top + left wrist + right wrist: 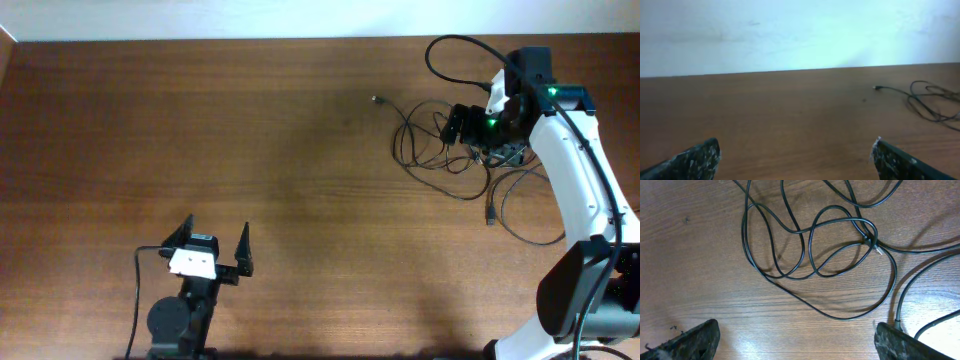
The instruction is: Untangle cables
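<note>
Black cables [868, 238] tangled just ahead of right claw [795, 330], jaws wide | left claw [216, 228] wide, well apart

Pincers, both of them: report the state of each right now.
Left pincer: open, holding nothing.
Right pincer: open, holding nothing, hovering over the cables.

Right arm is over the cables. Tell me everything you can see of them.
The cables are thin, black, rubbery-looking cords lying flat in overlapping loops on the far right of the wooden table. Several strands cross at one tight spot. One small plug end trails out left, and another lies nearer the arm's base. The open right pincer hangs above, not touching them.
</note>
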Action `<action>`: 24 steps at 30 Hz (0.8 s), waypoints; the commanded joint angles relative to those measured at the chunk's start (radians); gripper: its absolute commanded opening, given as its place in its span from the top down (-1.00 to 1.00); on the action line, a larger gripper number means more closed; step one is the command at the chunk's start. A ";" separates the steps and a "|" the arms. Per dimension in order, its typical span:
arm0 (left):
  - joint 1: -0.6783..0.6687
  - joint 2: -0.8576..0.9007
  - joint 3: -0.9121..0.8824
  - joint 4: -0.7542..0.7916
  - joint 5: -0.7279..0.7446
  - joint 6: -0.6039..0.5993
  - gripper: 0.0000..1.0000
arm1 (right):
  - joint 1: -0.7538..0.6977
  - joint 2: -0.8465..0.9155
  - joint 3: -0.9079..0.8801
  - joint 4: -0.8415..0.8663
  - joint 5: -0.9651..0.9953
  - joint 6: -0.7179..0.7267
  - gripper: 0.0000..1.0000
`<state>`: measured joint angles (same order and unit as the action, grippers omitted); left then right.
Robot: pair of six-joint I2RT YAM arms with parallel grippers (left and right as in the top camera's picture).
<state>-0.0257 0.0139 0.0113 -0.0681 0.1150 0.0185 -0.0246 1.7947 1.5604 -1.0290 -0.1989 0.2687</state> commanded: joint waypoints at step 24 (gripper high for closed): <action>0.003 -0.009 -0.002 -0.012 -0.059 0.089 -0.98 | -0.001 -0.118 -0.003 0.000 0.013 -0.003 -0.97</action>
<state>-0.0257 0.0139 0.0113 -0.0715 0.0700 0.0902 -0.0246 1.7878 1.5597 -1.0286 -0.1989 0.2691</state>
